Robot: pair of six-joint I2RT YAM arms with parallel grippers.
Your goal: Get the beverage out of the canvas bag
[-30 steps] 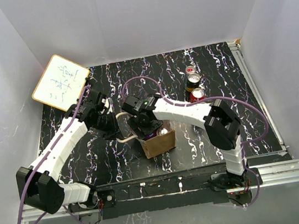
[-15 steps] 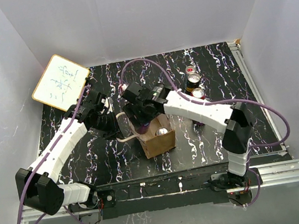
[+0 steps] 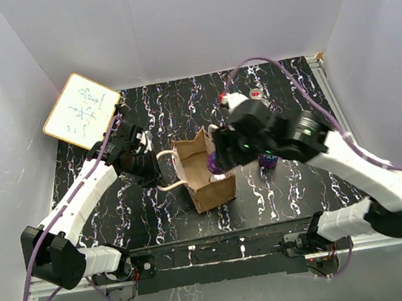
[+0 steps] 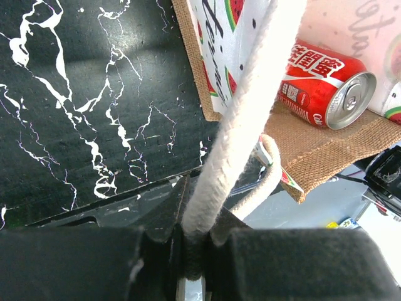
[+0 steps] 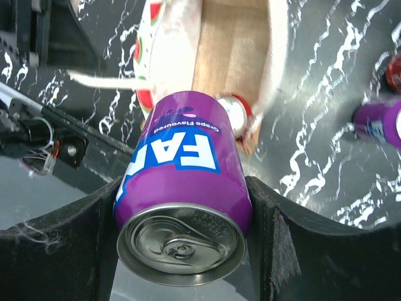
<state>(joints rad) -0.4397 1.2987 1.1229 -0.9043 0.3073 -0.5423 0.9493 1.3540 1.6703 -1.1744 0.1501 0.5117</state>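
On the black, white-veined marble-look table [image 3: 179,101], a small tan-brown canvas bag [image 3: 210,192] stands near the front edge. Its mouth gapes and a watermelon-printed lining shows inside. The left gripper [image 4: 195,241] is pinched tight on one off-white rope handle [image 4: 250,100]. The cord runs straight out from between its closed fingers, drawn taut toward the bag's left side. The right gripper [image 5: 183,229] has its jaws spread just to the width of a purple aluminium drinks can [image 5: 182,157] and is clamped on the can's sides. That can hangs in the air above the bag's opening, clear of the rim and touching nothing but the fingers, with its silver pull-tab end turned toward the wrist camera. From overhead it sits over the right-hand upper edge of the bag. Down inside the bag a red drinks can [image 4: 322,84] rests against the lining, though I cannot tell whether it stands or leans. To the right of the bag and apart from it, a second purple can [image 5: 376,124] sits on the table. Farther back there is a red can with a silver top [image 3: 257,96]. A small white board with scribbled marks [image 3: 81,111] leans at the back left corner, well away from the bag.
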